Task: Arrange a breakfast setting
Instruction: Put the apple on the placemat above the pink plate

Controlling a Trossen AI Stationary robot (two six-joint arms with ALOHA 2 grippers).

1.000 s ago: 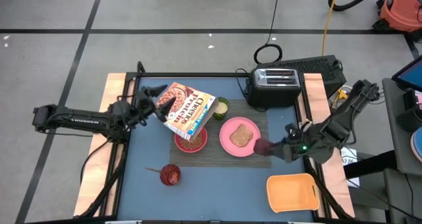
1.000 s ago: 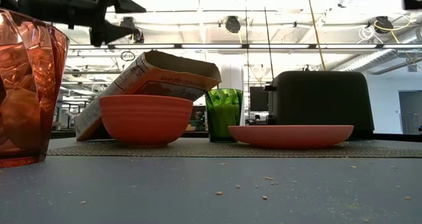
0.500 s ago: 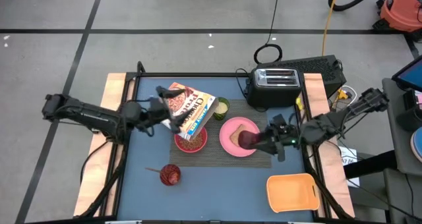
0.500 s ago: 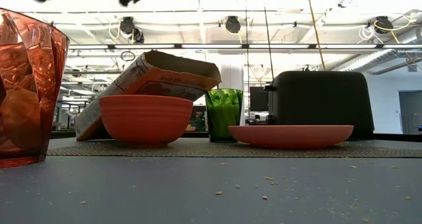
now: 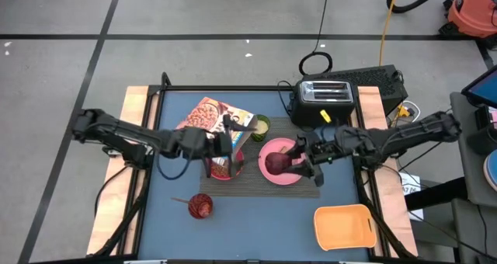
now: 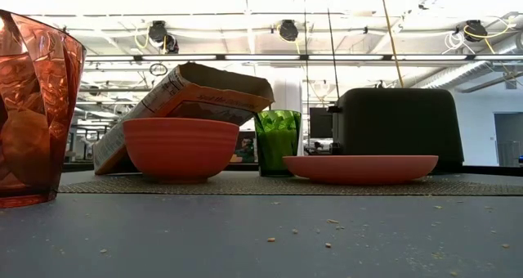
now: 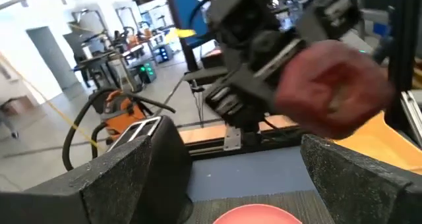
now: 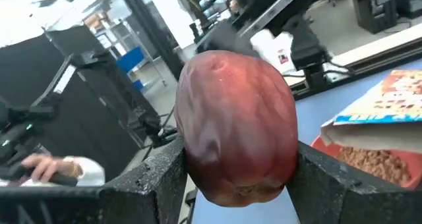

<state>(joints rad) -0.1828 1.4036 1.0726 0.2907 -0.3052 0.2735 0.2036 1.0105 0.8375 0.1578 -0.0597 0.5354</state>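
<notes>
Apple (image 5: 276, 164) above pink plate (image 5: 292, 175)

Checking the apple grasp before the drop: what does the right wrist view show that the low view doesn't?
Only the right wrist view shows the right pincer shut on the red apple, plus cereal in the bowl.

Only the low view shows the pink plate, the green cup, the toaster and a red tumbler.

Both show the Cheerios box and the bowl.

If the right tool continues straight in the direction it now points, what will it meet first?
Probably the left tool. The right tool, shut on the apple above the pink plate, points across the table toward the bowl and the cereal box. Heights are unclear, so it may pass over them.
</notes>
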